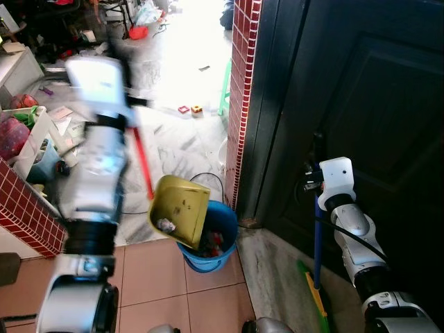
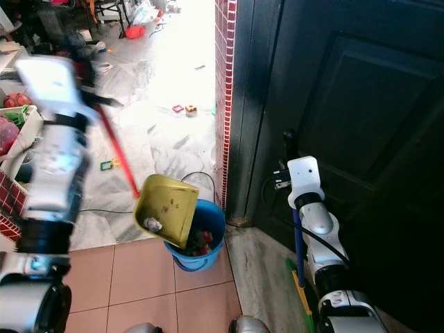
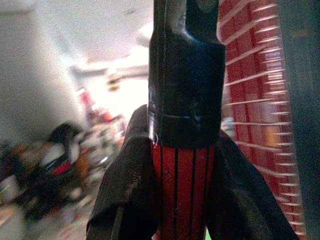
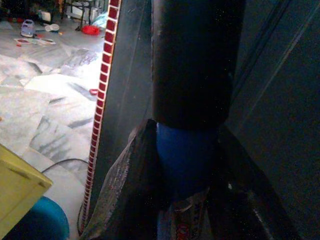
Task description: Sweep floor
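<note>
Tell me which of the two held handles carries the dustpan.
The red handle in the left tool; its yellow dustpan tips over the blue bucket. The blue handle belongs to the broom.

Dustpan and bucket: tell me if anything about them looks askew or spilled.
The yellow dustpan is tipped steeply over the blue bucket, with a scrap of rubbish still lying inside it. That tilt fits emptying it, not a mishap. The left end effector grips its red handle. I see no rubbish on the tiles beside the bucket.
</note>
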Controlling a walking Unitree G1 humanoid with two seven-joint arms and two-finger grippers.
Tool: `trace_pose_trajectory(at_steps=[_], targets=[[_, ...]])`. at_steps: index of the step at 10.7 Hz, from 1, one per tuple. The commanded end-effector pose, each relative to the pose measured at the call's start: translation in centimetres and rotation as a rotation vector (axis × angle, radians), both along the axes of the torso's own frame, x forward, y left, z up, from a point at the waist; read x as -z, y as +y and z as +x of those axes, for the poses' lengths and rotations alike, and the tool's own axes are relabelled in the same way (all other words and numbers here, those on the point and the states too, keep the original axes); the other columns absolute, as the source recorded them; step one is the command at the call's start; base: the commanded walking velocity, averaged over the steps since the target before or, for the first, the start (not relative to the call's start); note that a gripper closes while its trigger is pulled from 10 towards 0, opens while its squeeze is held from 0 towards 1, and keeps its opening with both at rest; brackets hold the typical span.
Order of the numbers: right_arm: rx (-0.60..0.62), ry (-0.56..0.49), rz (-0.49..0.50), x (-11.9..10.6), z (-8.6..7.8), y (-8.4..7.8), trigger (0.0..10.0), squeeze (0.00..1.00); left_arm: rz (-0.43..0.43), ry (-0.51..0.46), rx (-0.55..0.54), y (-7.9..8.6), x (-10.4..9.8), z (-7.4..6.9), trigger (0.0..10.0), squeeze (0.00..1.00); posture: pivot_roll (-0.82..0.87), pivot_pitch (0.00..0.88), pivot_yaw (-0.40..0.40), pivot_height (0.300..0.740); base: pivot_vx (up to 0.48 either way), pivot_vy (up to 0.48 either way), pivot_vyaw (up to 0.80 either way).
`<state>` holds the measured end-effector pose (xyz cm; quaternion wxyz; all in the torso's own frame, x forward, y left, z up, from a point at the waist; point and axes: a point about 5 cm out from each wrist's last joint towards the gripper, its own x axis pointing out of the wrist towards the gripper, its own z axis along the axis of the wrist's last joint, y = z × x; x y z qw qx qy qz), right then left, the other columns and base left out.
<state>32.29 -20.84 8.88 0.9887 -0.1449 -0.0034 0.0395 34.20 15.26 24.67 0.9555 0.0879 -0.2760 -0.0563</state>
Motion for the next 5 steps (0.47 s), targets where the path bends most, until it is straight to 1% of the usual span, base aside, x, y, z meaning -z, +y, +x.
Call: trace_pose_trajectory(at_steps=[1,2,3,5], targets=[[-0.007,-0.039,0.001,-1.0,0.7,0.2,10.0,0.00,0.130,-0.124,0.086,-1.4,-1.7,-1.1,10.0,0.00,-0.16,0.000,0.025,0.740,0.000,0.000,0.00],[-0.007,-0.040,0.001,-1.1,0.7,0.3,10.0,0.00,0.165,-0.127,0.139,-2.2,-1.6,-1.3,10.0,0.00,-0.16,0.000,0.026,0.740,0.000,0.000,0.00],[-0.007,-0.044,0.001,-1.1,0.8,0.3,10.0,0.00,0.223,-0.127,0.214,-3.5,-1.1,-1.7,10.0,0.00,-0.16,0.000,0.028,0.740,0.000,0.000,0.00],[-0.005,-0.047,0.006,-1.1,0.8,0.4,10.0,0.00,0.265,-0.120,0.265,-4.3,-0.6,-1.9,10.0,0.00,-0.16,0.000,0.031,0.740,0.000,0.000,0.00]])
